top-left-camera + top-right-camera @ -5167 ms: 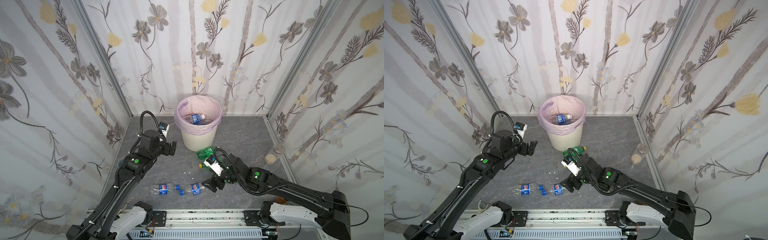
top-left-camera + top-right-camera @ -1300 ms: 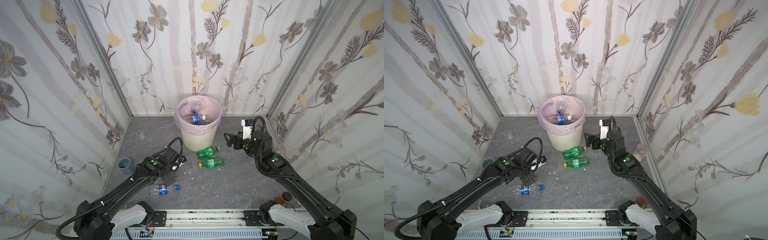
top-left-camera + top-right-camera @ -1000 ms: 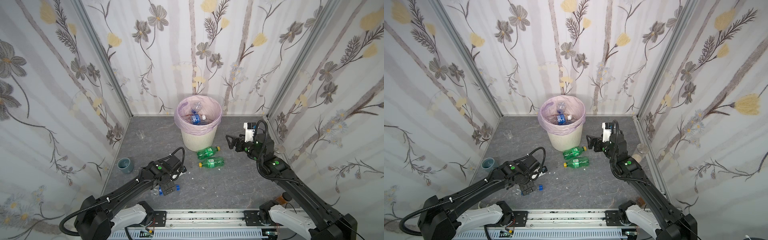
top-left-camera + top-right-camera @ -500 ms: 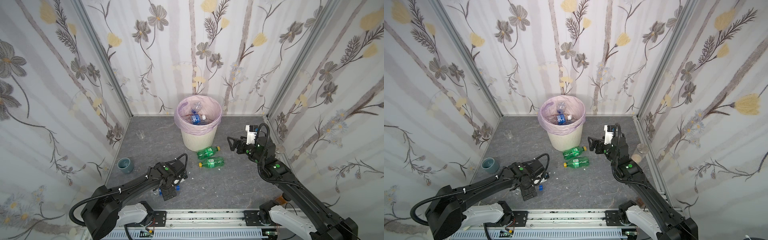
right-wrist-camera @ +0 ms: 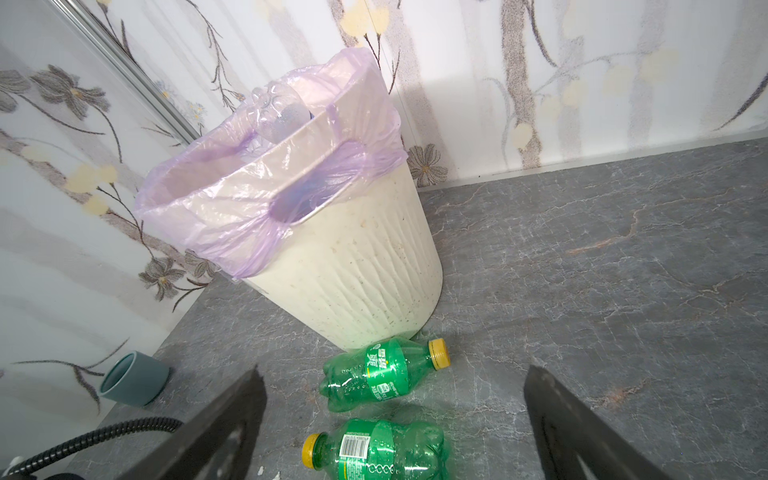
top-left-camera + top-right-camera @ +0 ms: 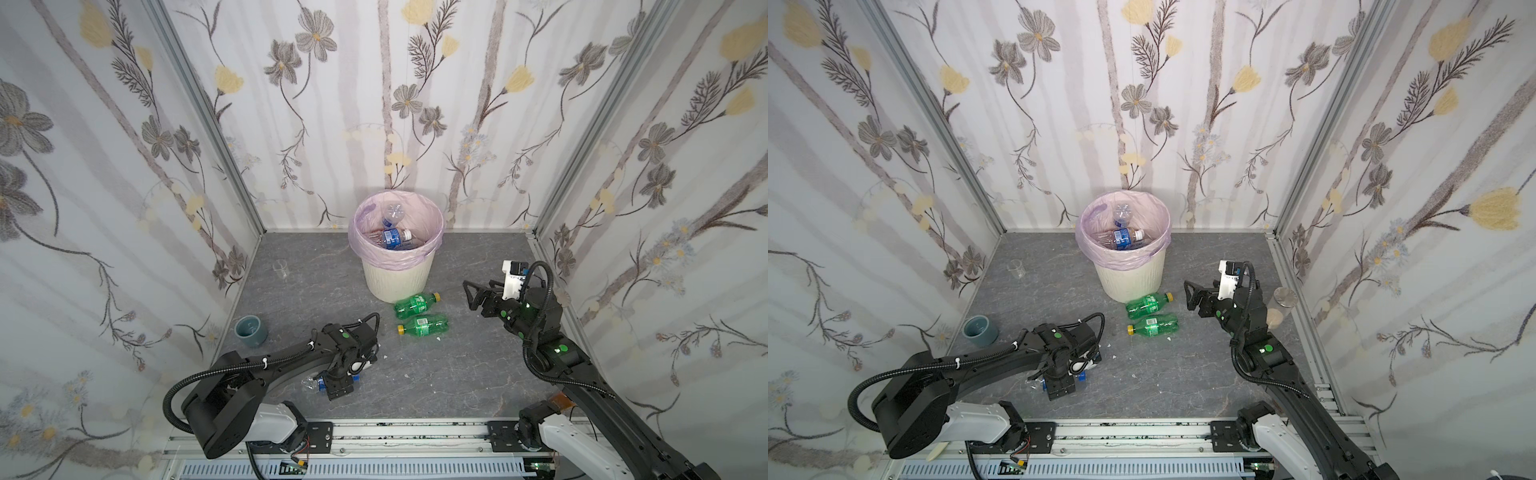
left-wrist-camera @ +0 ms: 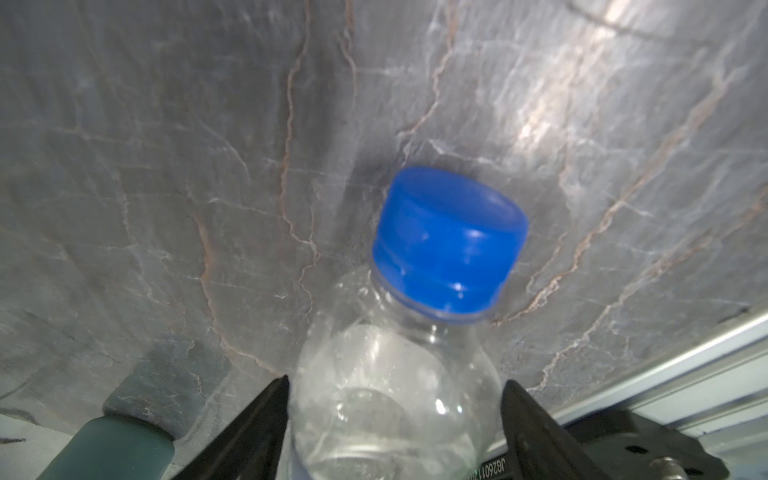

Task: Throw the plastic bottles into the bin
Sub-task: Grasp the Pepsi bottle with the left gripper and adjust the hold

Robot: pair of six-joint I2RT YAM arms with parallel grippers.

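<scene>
A clear plastic bottle (image 7: 446,249) with a blue cap lies on the grey floor near the front rail, partly hidden under my left gripper (image 6: 338,384) in both top views. In the left wrist view the left gripper (image 7: 395,380) has a black finger pressed against each side of the bottle's shoulder. Two green bottles (image 6: 415,304) (image 6: 424,325) with yellow caps lie side by side in front of the bin (image 6: 395,282). The bin is cream, ribbed and pink-lined, and holds several clear bottles (image 6: 390,237). My right gripper (image 6: 471,295) hangs open and empty to the right of the green bottles (image 5: 382,374).
A grey-blue cup (image 6: 250,331) stands by the left wall and a small clear cup (image 6: 281,269) further back. A jar with a round lid (image 6: 1283,299) sits at the right wall behind the right arm. The metal rail (image 6: 395,432) bounds the front.
The left gripper's jaws have come in from wide open onto the clear bottle's sides. The right arm has drifted slightly forward, still open.
</scene>
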